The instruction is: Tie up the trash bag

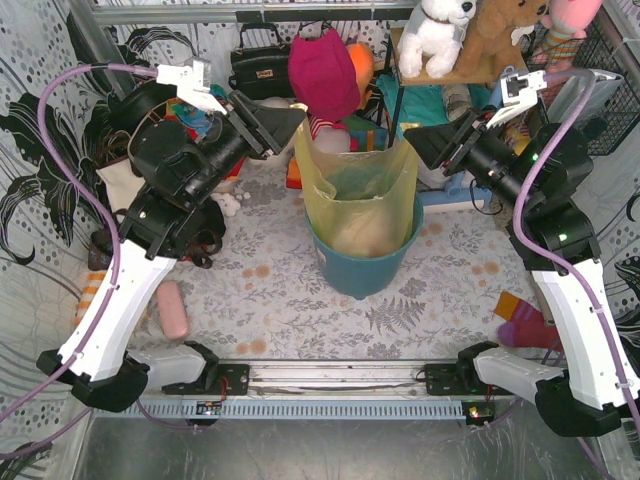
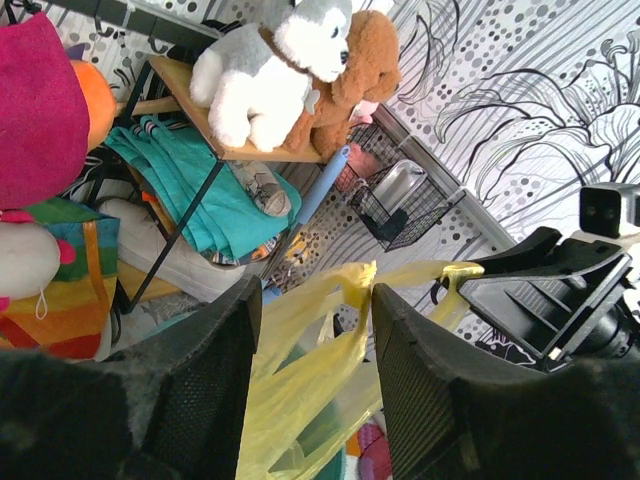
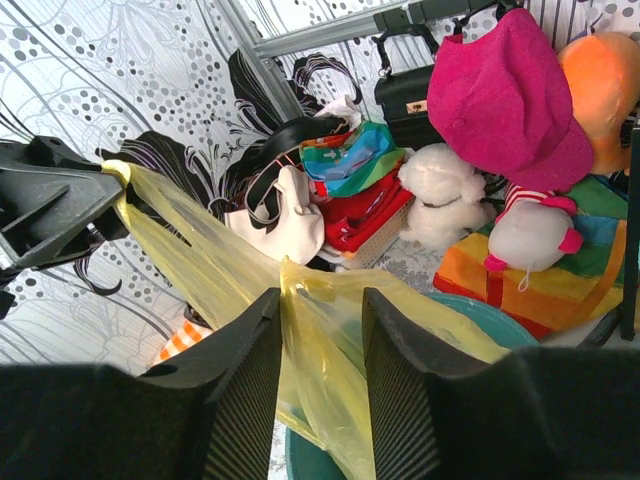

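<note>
The trash bag [image 1: 360, 185], thin yellow-green plastic with pale paper showing through, stands in a teal bin [image 1: 360, 272] at the table's middle. Its rim is pulled up and stretched between both grippers. My left gripper [image 1: 288, 125] is at the bag's upper left. In the left wrist view it [image 2: 315, 295] is open, and a strand of the bag [image 2: 300, 370] runs up between the jaws, touching the right fingertip. My right gripper [image 1: 420, 145] is at the bag's upper right. In the right wrist view it [image 3: 322, 300] is open, with bag film [image 3: 330, 350] between the jaws against the left finger.
A magenta hat [image 1: 322, 70] and soft toys crowd behind the bin. Plush dogs [image 1: 440, 35] sit on a wooden shelf at the back right, a black handbag [image 1: 258, 68] at the back. A pink object [image 1: 172, 308] lies front left and a bright sock [image 1: 525, 325] front right.
</note>
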Available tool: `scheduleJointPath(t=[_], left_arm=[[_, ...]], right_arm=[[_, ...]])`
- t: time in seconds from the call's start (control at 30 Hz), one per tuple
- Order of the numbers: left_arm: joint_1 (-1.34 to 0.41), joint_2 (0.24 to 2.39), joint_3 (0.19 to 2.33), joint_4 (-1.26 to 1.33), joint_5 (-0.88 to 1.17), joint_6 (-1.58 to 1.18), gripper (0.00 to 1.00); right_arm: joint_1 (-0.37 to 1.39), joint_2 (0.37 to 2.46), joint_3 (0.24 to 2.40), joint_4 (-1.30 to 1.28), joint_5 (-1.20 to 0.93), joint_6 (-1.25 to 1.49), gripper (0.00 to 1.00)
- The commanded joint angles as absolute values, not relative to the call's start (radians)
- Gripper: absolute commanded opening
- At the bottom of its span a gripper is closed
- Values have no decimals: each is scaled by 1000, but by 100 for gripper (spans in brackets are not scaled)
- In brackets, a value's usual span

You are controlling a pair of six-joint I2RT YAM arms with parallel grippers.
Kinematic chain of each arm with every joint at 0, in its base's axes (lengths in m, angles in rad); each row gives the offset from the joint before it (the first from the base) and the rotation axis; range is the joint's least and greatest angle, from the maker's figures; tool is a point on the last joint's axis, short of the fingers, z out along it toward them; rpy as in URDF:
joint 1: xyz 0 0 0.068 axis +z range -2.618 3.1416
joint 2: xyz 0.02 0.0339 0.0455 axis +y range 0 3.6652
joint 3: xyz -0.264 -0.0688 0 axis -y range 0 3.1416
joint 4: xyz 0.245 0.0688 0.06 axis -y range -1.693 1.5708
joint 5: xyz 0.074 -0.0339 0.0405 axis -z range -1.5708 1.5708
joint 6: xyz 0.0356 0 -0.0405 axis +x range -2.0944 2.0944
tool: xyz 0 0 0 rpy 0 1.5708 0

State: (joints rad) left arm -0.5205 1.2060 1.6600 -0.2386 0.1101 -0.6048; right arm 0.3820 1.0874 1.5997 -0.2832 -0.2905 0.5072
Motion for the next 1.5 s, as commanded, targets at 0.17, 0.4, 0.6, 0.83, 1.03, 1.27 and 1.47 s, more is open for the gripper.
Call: scheduleJointPath(t=[0.17,0.4,0.6,0.83,1.03,1.27,1.47], left_arm=[[-517,1250,1702,-178,159,-607,42],[-517,1219,1683,-125,153,-597,6],[-517,1227,1743,-65,174,-596,0],[-516,1191,1650,-15,179,-613,0],[-517,1163,1482,57,177,-663,0],[-516,1210,1634,39,208,-621,0],[-517,1188,1603,70,209,-640,0]], right_arm=[[379,1094,1623,-232,-282,483,28],[379,1089,1618,-189,-265,488,0],[378,1128,1751,-168,-286,487,0],[379,1042,1597,-75,-289,524,0],[379,982,1400,-31,-242,545,0],[379,1085,1648,-87,-290,496,0],[378,1066,1680,-89,-337,502,0]])
